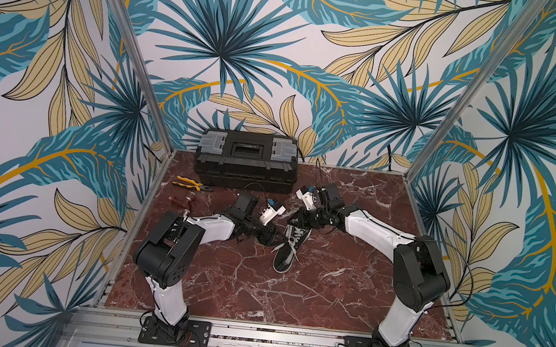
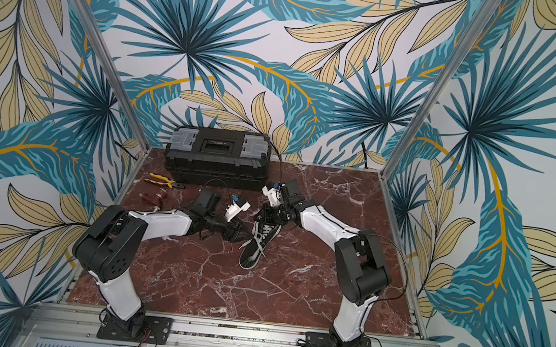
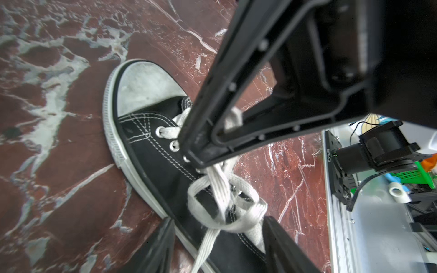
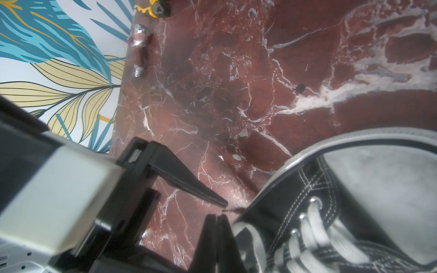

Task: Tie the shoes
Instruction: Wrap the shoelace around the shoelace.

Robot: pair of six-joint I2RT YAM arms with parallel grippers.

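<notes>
Mid-knot on the shoe (image 1: 287,253), which lies in the middle of the table (image 1: 327,292) between the two arms.

The toe points towards the arm bases. The left jaws stand open, one on each side of the loose crossing of the laces (image 3: 218,189). The right jaws are closed, tip at the eyelet row where a strand emerges; I cannot tell whether lace is pinched there. To do this well, the left jaws should probably close low on the loop, near the crossing. A steady outward pull would then take up the slack without dragging the light shoe. The tongue label (image 3: 188,101) and the toolbox (image 1: 246,158) plate are too small to read, and no brand is legible.
</notes>
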